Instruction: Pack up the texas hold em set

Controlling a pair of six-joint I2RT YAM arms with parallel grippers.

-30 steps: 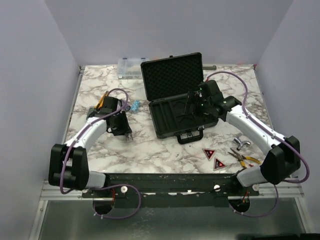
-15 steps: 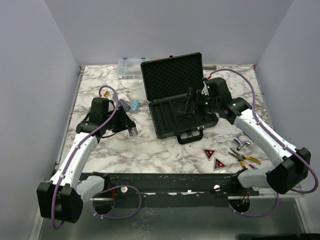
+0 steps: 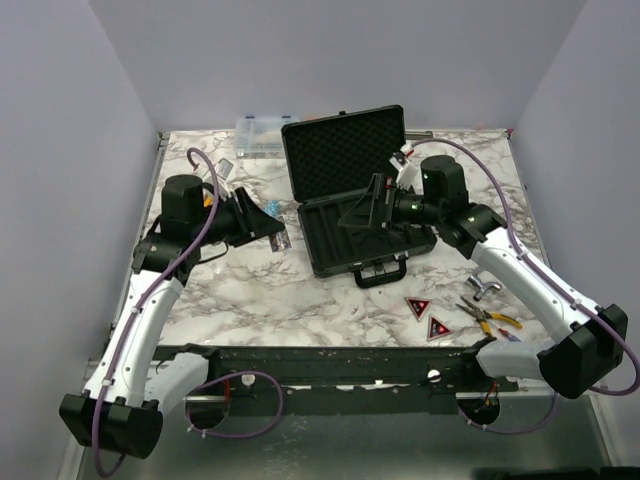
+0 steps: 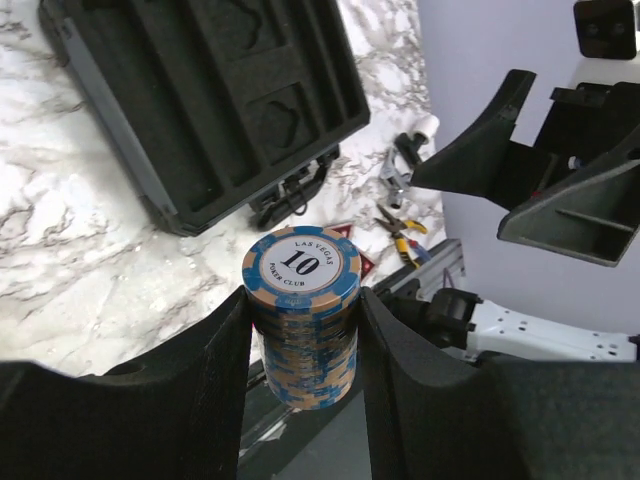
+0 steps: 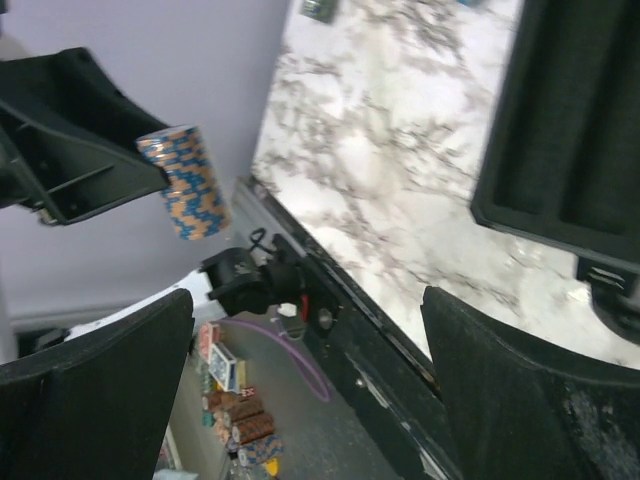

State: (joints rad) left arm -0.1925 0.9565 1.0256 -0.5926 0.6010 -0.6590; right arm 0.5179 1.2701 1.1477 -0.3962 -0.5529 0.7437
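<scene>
Left claw (image 4: 300,300) is gripping a chip stack (image 4: 300,345); right claw (image 5: 305,300) is gaping, empty.
Right claw is seemingly hovering over the case (image 3: 345,150), blocking its tray (image 3: 330,228); pliers (image 3: 490,318) lying nearby.

left hand (image 3: 275,230): raised, clamped on chip stack (image 4: 300,300) | right hand (image 5: 307,300): raised, jaws wide apart

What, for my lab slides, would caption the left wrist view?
Left pincer clamps a stack of blue-and-tan poker chips, the open black case beyond on the marble table.
</scene>
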